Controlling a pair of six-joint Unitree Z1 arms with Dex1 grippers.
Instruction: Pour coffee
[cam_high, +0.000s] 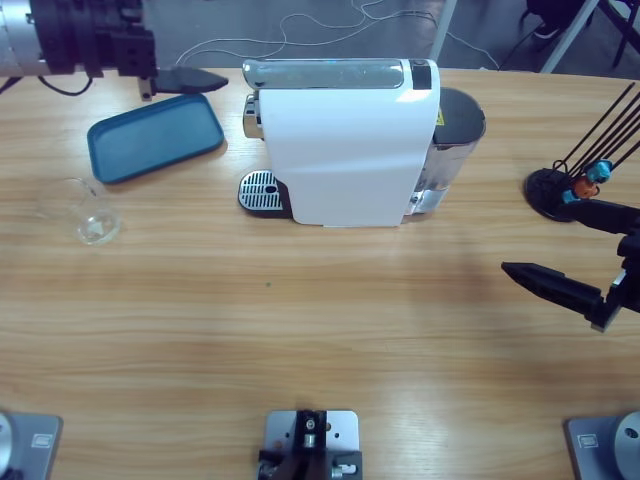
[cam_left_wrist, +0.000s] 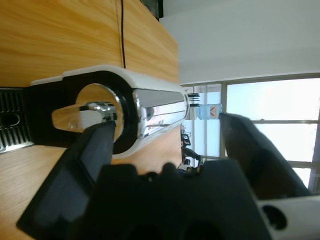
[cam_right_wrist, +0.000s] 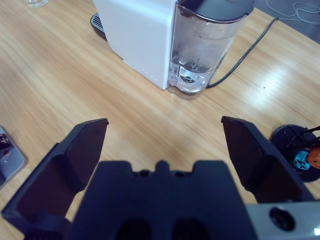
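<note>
Your left gripper (cam_left_wrist: 165, 145) is spread wide, grasping nothing, level with the white capsule coffee machine's (cam_high: 345, 140) chrome lid lever. Your right gripper (cam_right_wrist: 162, 145) is also released, hovering over bare wooden table (cam_high: 300, 300), well apart from the machine's clear water tank (cam_right_wrist: 205, 45). 1 small clear glass cup (cam_high: 92, 212) stands left of the machine, near the blue rectangular tray (cam_high: 155, 137), not under the spout. Black capsule stand (cam_high: 560, 190) sits at right.
</note>
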